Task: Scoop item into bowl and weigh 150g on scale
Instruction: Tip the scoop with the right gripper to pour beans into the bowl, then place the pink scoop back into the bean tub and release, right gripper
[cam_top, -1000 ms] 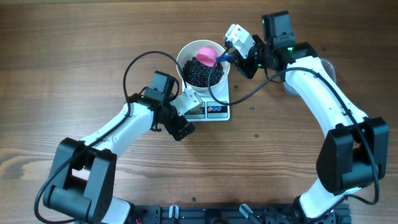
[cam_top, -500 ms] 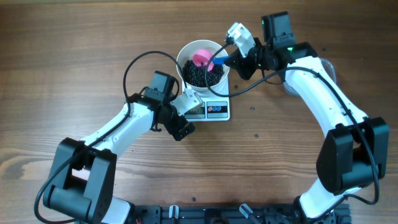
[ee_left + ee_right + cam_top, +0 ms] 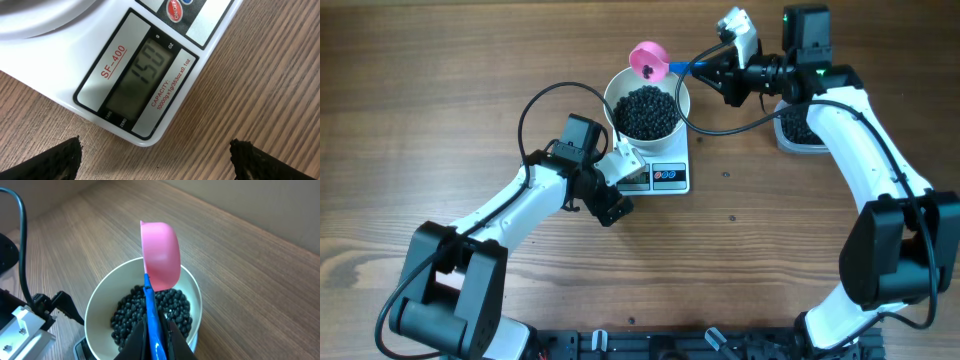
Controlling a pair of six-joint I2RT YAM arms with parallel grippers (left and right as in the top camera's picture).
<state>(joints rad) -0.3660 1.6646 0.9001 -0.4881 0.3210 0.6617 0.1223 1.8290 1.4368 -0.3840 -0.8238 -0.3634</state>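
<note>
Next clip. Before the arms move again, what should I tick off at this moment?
1. scale display reads 150: ok.
2. bowl sits on the scale, with the item inside: ok.
3. right gripper shut on the scoop by its blue handle: ok.
4. Scoop lifted out of the item: ok.
5. Scoop empty: no.
6. left gripper open, holding nothing: ok.

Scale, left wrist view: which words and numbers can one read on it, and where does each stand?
"SF-400": scale face, left of the display.
"150", with "g" and "oz": display.
"ON/OFF": red button.
"CAPACITY: 10000g x1g/353oz x0.1oz": right of the display.
Two small labels below the display: "TARE" and "ZERO".
</note>
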